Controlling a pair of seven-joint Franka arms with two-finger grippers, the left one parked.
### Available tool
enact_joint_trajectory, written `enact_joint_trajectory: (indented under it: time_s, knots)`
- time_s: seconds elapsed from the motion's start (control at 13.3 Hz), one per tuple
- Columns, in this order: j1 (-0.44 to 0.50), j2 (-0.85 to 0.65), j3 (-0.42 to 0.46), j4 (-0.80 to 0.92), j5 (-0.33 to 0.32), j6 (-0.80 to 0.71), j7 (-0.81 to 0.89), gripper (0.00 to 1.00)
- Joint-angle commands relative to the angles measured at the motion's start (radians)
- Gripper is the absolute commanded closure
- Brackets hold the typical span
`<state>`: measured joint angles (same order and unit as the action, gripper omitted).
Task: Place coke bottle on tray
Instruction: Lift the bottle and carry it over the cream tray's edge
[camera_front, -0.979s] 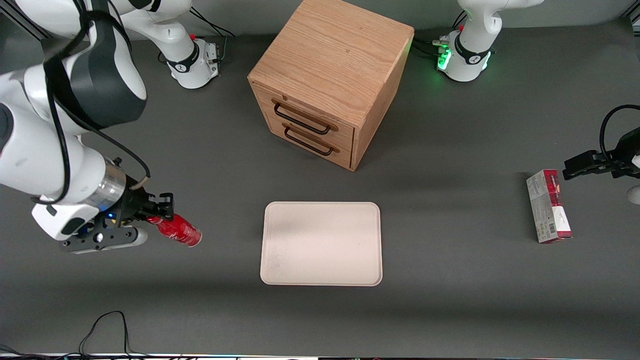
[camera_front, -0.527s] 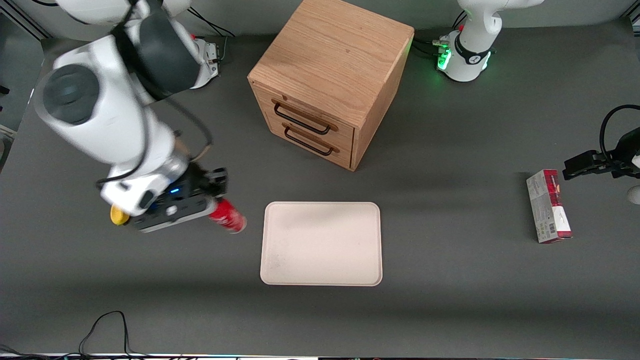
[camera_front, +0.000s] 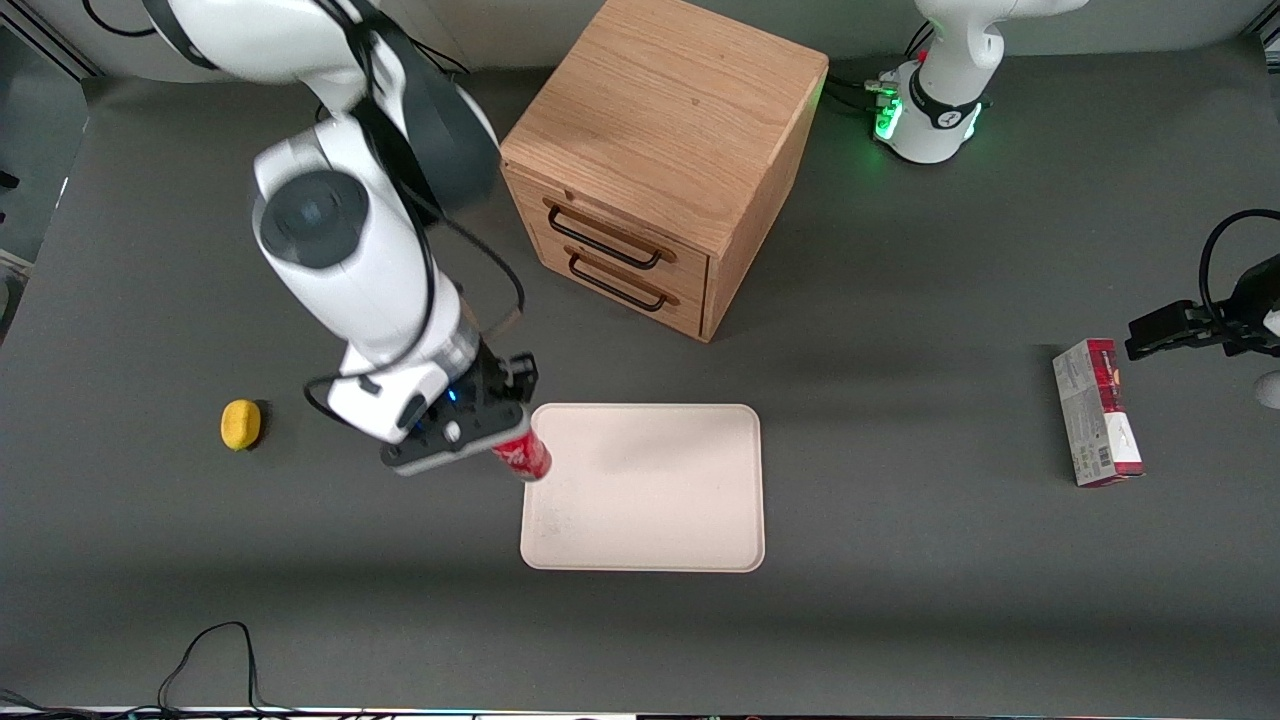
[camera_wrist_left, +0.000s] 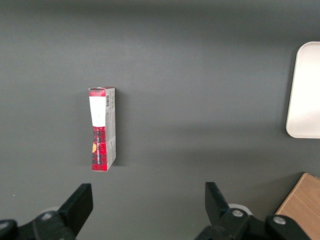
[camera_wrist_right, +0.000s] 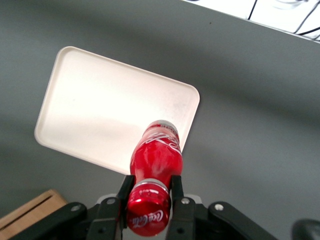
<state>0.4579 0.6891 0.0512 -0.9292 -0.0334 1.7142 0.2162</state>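
The coke bottle (camera_front: 522, 455) (camera_wrist_right: 156, 157) is small, glossy and red with a red cap. My gripper (camera_front: 505, 432) (camera_wrist_right: 150, 192) is shut on its neck and holds it in the air, tilted. It hangs over the edge of the tray nearest the working arm's end of the table. The tray (camera_front: 650, 500) (camera_wrist_right: 100, 110) is a flat cream rectangle with rounded corners and a low rim, lying on the dark table in front of the wooden drawer cabinet. Nothing lies on the tray.
A wooden cabinet (camera_front: 660, 140) with two drawers stands farther from the front camera than the tray. A yellow lemon-like object (camera_front: 240, 424) lies toward the working arm's end of the table. A red-and-white carton box (camera_front: 1097, 412) (camera_wrist_left: 102, 128) lies toward the parked arm's end.
My gripper has carried the coke bottle from the working arm's end of the table to the tray's edge. The yellow object, covered by the arm before, now shows.
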Motion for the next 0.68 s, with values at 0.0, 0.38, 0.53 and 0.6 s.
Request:
enact_joint_trajectory:
  time_s: [0.0,0.38,0.53,0.6]
  knots:
    - [0.002,0.117,0.002,0.033,-0.014,0.064,0.011,0.94]
    - [-0.007,0.233,-0.001,0.032,-0.016,0.13,0.002,0.94]
    - [-0.007,0.24,-0.001,0.032,-0.017,0.142,0.002,0.94]
    - [-0.007,0.243,-0.002,0.032,-0.017,0.143,0.0,0.94]
